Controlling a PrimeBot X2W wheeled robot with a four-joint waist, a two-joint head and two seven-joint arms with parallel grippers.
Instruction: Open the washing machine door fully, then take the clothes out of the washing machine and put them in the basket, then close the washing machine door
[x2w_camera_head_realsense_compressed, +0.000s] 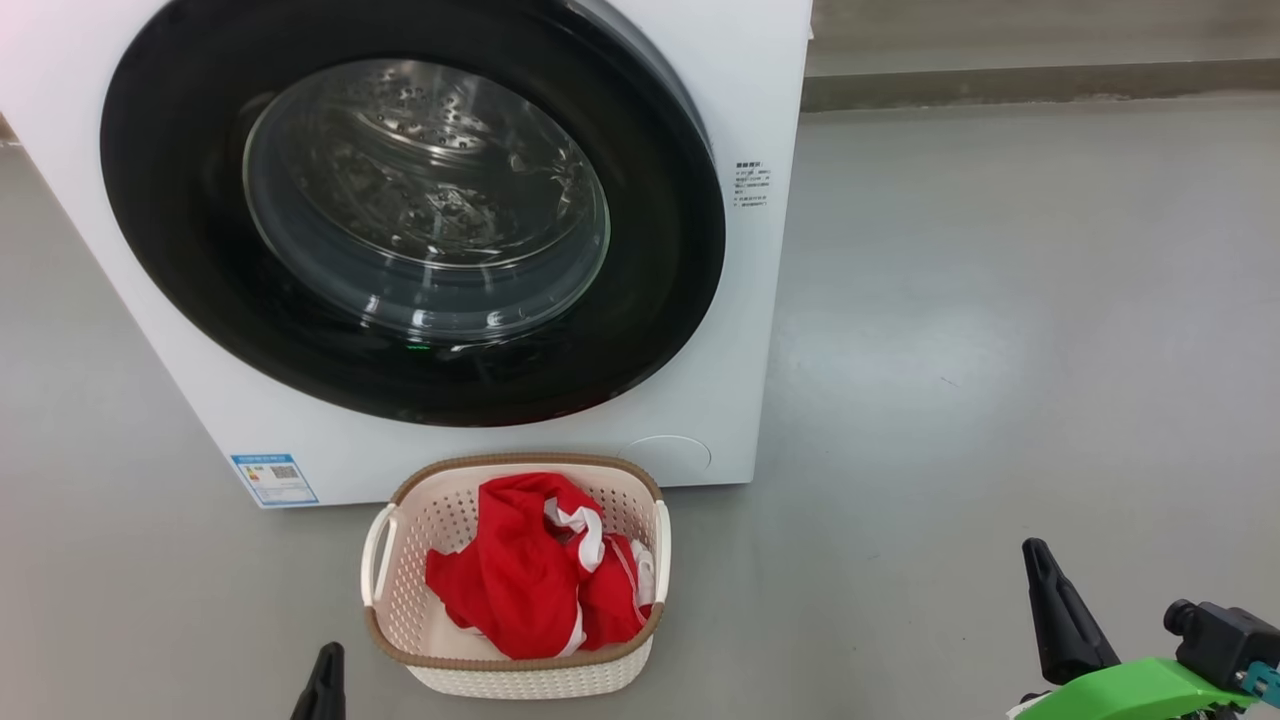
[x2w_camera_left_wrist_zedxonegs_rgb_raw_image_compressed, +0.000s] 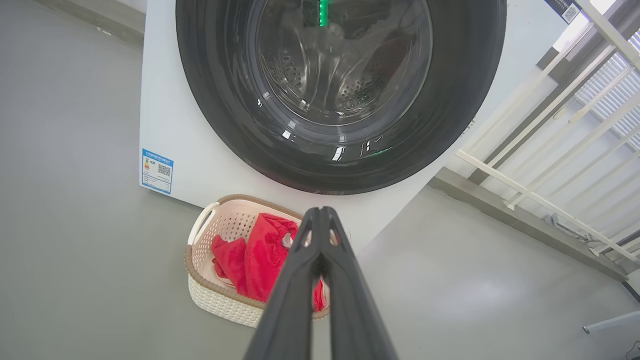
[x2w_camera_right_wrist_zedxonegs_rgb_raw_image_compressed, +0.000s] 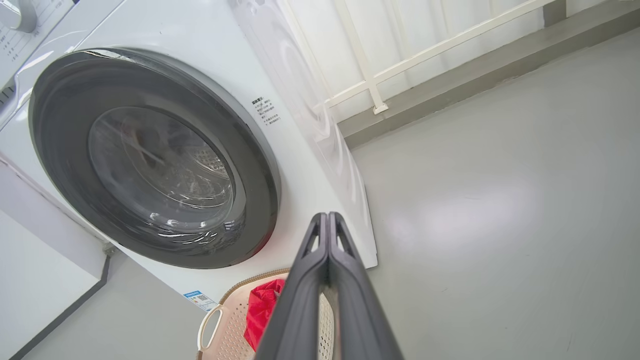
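The white washing machine (x2w_camera_head_realsense_compressed: 740, 330) stands before me, its round black-rimmed door (x2w_camera_head_realsense_compressed: 170, 230) lying flush against the front, steel drum visible through the glass bowl. Below it on the floor sits the cream basket (x2w_camera_head_realsense_compressed: 520, 675) with the red clothes (x2w_camera_head_realsense_compressed: 520, 580) piled inside. My left gripper (x2w_camera_left_wrist_zedxonegs_rgb_raw_image_compressed: 320, 212) is shut with nothing between its fingers, held back from the basket; its tip pokes up at the head view's bottom edge (x2w_camera_head_realsense_compressed: 327, 665). My right gripper (x2w_camera_right_wrist_zedxonegs_rgb_raw_image_compressed: 327, 217) is shut too and holds nothing, low at the right (x2w_camera_head_realsense_compressed: 1040, 570), well clear of the machine.
Grey floor (x2w_camera_head_realsense_compressed: 1000, 350) spreads open to the right of the machine. A low ledge (x2w_camera_head_realsense_compressed: 1040, 85) runs along the back, with white railing (x2w_camera_left_wrist_zedxonegs_rgb_raw_image_compressed: 550, 145) behind it. A blue label sticker (x2w_camera_head_realsense_compressed: 274, 479) marks the machine's lower left corner.
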